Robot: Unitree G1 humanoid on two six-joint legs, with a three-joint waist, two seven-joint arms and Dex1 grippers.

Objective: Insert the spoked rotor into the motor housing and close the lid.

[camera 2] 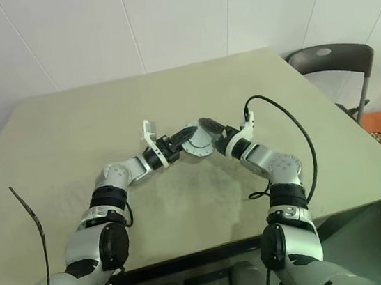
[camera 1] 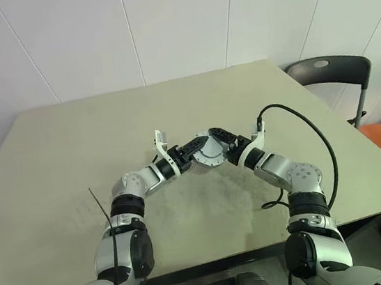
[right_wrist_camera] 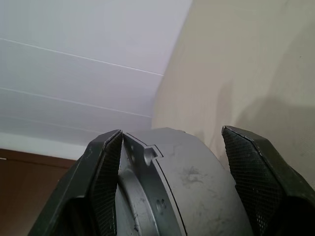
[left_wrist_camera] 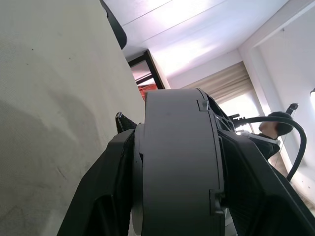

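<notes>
So the round grey metal motor housing (camera 1: 210, 150) is held up off the beige table (camera 1: 59, 160), dead centre of the frame, flat face tipped toward the camera, its axis running roughly up toward us. The left gripper (camera 1: 197, 146) is clamped on its rim from the left. The right gripper (camera 1: 228, 142) straddles it from the right, one finger (right_wrist_camera: 106, 172) touching, the other (right_wrist_camera: 256, 167) standing clear, so it looks loose.

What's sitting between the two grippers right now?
The motor housing, a round grey metal piece held above the table. The left gripper is clamped on its sides; the right gripper straddles it with one finger clear. Both wrist views show it.
</notes>
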